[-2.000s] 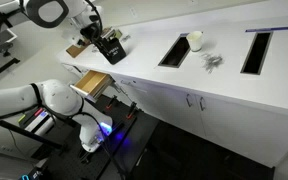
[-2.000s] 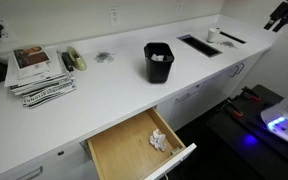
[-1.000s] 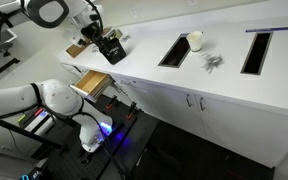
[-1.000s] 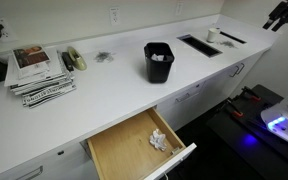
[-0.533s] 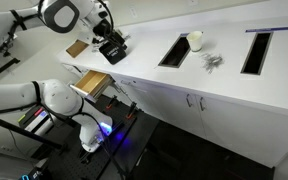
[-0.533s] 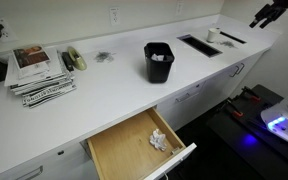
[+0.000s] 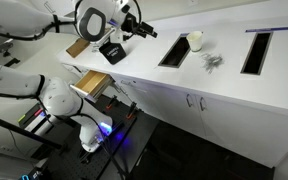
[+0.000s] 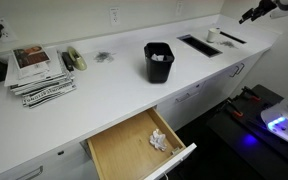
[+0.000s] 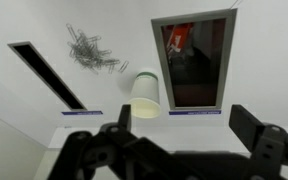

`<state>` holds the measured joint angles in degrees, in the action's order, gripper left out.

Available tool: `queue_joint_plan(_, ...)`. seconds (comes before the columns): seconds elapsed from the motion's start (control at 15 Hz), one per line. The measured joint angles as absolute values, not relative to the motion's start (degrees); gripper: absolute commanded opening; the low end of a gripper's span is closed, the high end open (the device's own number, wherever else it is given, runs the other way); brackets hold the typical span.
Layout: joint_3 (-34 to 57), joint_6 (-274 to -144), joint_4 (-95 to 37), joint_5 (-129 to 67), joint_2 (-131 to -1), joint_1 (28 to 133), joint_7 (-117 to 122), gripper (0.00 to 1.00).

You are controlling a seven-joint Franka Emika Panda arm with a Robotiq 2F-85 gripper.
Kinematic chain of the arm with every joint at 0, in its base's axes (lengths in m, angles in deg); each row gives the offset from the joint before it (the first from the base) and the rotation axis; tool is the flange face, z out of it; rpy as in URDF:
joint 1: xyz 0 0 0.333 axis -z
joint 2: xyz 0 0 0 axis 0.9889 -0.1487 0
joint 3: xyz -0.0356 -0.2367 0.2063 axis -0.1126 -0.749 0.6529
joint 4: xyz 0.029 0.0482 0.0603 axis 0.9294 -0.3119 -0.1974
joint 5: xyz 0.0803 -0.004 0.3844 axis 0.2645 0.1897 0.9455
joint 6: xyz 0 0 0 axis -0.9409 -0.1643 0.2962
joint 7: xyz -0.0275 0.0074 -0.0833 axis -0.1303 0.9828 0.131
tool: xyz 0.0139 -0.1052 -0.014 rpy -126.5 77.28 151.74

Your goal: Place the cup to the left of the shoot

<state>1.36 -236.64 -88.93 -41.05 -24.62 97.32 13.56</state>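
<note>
**Empty gripper in the air near the chute, cup standing at the chute's rim**

Through the wrist view I look down on a white counter (image 9: 34, 25). The gripper (image 9: 169, 148) fills the bottom of that view. Its two dark fingers (image 9: 262, 135) are spread wide apart with nothing between them.

Past the fingers is the cup (image 9: 144, 92), white and paper-like. It sits just beside one corner of the chute (image 9: 194, 62), a dark rectangular opening cut into the counter. I cannot tell whether the cup touches the rim. Something red shows inside the chute.

A loose heap of paper clips (image 9: 92, 50) lies between the chute and a narrow black slot (image 9: 46, 72), which is well apart from the chute.

In an exterior view the gripper (image 7: 144, 28) hangs in the air over the counter, between the chute (image 7: 174, 50) and a black bin (image 7: 111, 50). It touches nothing. The cup (image 7: 195, 41) stands upright at one end of the chute. On the bin's side of the chute, below the counter edge, a wooden drawer (image 7: 92, 82) is pulled out.

In an exterior view along the counter, the gripper (image 8: 252, 14) is high in the air beyond the chute (image 8: 198, 45). The cup (image 8: 214, 34) is at the chute's far side. The drawer holds a ball of crumpled paper (image 8: 159, 139). A stack of magazines (image 8: 39, 72) lies well apart from the chute, past the bin
</note>
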Motion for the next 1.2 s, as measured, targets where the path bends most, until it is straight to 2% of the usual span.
queue_joint_plan(0.2, 2.2, -240.6, -85.9, -42.3, -31.3, 99.4, 13.2, 1.0)
queue_joint_plan(0.67, 2.1, -240.5, -85.9, -41.7, -30.9, 99.2, 13.3, 1.0)
queue_joint_plan(1.2, 1.8, -240.5, -71.9, -35.9, -48.0, 95.1, 13.5, 1.0)
